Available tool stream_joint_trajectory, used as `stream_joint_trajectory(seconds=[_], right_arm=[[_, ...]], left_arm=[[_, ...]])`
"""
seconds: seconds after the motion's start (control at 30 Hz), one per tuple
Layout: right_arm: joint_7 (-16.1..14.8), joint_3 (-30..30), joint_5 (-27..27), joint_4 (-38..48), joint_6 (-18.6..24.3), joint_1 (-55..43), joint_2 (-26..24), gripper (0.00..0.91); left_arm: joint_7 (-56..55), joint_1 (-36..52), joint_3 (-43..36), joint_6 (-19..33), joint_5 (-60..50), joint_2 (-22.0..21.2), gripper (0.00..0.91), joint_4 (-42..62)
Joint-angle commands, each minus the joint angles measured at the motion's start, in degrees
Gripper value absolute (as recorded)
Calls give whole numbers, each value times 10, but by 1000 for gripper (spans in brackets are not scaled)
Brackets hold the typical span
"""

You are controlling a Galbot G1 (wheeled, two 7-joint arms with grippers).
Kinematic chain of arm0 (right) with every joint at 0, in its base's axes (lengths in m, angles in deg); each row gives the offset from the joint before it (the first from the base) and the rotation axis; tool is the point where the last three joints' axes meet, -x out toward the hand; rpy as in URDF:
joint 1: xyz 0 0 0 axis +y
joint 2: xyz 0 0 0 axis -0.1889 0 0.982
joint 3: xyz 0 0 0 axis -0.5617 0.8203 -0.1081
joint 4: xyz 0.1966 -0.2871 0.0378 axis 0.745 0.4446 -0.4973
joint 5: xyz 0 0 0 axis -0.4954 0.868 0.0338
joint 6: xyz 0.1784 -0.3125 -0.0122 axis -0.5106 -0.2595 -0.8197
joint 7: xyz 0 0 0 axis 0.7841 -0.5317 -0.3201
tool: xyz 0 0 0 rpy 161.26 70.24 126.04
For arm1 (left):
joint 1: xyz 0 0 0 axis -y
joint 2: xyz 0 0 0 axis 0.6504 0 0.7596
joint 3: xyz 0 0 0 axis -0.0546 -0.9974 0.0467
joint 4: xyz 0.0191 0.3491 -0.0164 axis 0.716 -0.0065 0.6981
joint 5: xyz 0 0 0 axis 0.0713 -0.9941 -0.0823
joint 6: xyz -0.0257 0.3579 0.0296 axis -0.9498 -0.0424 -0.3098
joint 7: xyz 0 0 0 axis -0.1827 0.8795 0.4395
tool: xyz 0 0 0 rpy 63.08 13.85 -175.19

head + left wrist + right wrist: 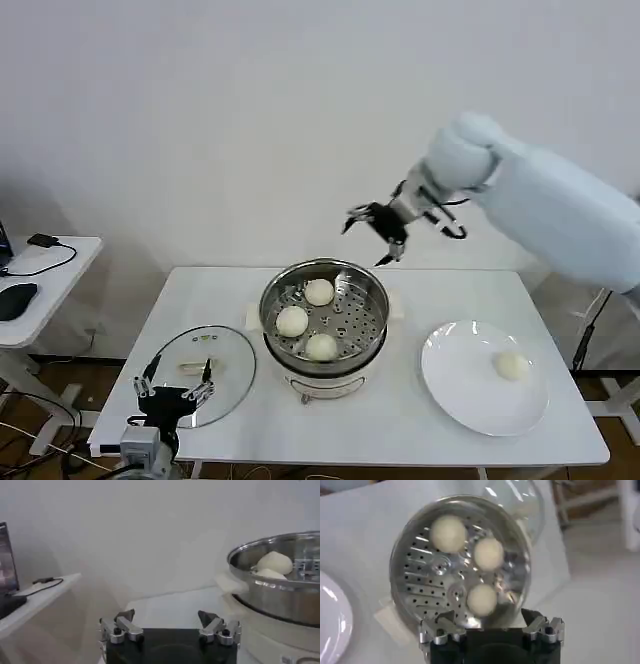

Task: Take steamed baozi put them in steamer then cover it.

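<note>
The shiny steel steamer point(325, 355) stands mid-table with three cream-white baozi point(319, 292) on its perforated tray. A fourth baozi point(512, 366) lies on the white plate point(470, 400) at the right. My right gripper point(372, 232) hovers open and empty above and behind the steamer's far rim. From that wrist, the steamer point(420, 580) and its baozi point(488, 553) lie directly below. My left gripper point(172, 392) rests open at the table's front left corner, over the near edge of the clear glass lid point(200, 372). From the left wrist the steamer point(280, 595) is close by.
A side table point(40, 290) with a mouse and cable stands to the left. The white wall is behind. Bare white tabletop point(400, 430) lies in front of the steamer and between it and the plate.
</note>
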Motion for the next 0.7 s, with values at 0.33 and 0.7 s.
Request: stream_joint_trajectory(seconds=[0.33,0.7], right_arm=[[-16,-11,-21,-14,-182,77,-209,907],[-13,-125,68,-18,-174,296,-239,907]], left_arm=[[1,-2,-5,-3,11,10,907,-26],[0,-16,-13,-6,13,12,907,-42]])
